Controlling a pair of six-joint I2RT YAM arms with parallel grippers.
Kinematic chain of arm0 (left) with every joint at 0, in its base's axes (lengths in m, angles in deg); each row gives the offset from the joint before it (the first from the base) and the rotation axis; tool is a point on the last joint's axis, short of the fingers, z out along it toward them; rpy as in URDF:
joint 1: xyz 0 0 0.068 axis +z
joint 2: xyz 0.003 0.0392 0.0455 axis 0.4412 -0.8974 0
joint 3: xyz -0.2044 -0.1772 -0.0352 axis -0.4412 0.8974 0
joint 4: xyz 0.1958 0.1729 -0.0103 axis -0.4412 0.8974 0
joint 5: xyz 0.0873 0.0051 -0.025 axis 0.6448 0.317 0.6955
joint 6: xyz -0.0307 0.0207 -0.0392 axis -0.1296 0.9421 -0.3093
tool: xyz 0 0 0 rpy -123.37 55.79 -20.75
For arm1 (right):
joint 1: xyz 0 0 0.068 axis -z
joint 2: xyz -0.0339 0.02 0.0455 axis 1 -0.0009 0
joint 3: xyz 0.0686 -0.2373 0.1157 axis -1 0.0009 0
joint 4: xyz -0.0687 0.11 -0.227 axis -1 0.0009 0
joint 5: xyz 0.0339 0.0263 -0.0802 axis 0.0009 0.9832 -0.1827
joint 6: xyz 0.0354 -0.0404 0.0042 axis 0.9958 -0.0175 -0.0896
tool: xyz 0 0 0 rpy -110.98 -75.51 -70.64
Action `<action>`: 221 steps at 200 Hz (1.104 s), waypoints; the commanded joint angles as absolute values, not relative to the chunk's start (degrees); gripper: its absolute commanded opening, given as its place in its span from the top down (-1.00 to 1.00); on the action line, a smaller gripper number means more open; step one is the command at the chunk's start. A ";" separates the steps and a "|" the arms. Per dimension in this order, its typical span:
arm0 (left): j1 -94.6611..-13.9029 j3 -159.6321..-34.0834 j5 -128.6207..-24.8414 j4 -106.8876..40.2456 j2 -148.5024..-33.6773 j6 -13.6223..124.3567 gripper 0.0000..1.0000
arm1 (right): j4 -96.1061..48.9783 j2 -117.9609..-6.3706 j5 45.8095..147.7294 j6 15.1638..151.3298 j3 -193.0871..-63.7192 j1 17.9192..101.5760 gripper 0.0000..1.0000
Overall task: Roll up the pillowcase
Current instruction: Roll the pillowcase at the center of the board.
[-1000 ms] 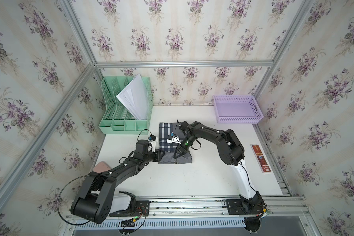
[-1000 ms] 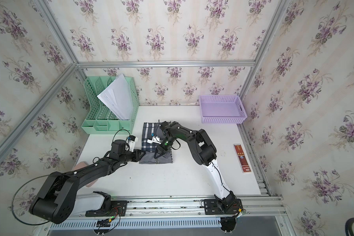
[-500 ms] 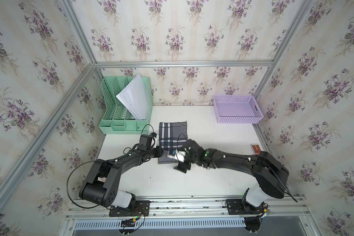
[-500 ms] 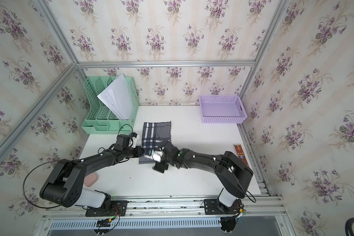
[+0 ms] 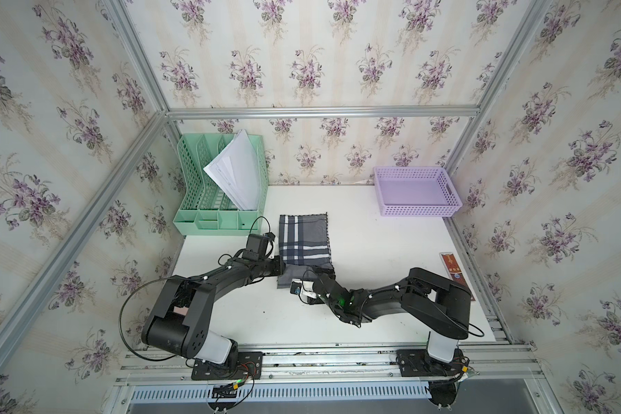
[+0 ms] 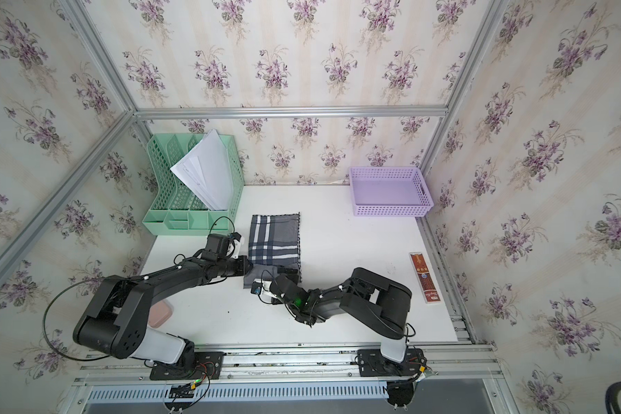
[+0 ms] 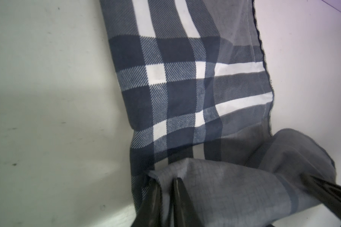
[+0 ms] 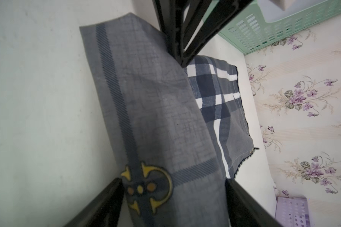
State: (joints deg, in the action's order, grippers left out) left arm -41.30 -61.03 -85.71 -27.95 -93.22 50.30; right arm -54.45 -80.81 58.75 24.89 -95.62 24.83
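White table (image 5: 373, 251), one pillowcase (image 5: 303, 240): your left gripper (image 7: 164, 179) pinches its folded corner; your right gripper (image 8: 172, 180) stands spread, straddling the flap.

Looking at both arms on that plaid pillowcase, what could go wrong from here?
1. Only the left claw seems to pinch the grey plaid fabric pillowcase. The right claw stands open around the turned-up flap, so that side could flop back flat.
2. The flap looks slanted, so the roll may come out crooked.
3. Both claws sit close together at the near edge and might knock each other.
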 commanded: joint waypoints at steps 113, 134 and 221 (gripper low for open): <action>-40.22 -57.06 -81.37 -22.57 -75.42 48.59 -0.59 | 13.26 -90.57 115.82 37.88 -131.78 38.32 1.00; -40.21 -54.57 -82.44 -24.27 -72.80 48.24 -0.59 | 17.13 -93.43 121.05 38.32 -136.61 40.32 1.00; -40.18 -48.21 -88.12 -31.87 -67.45 48.94 -0.63 | 29.24 -98.70 130.83 39.40 -147.49 44.96 1.00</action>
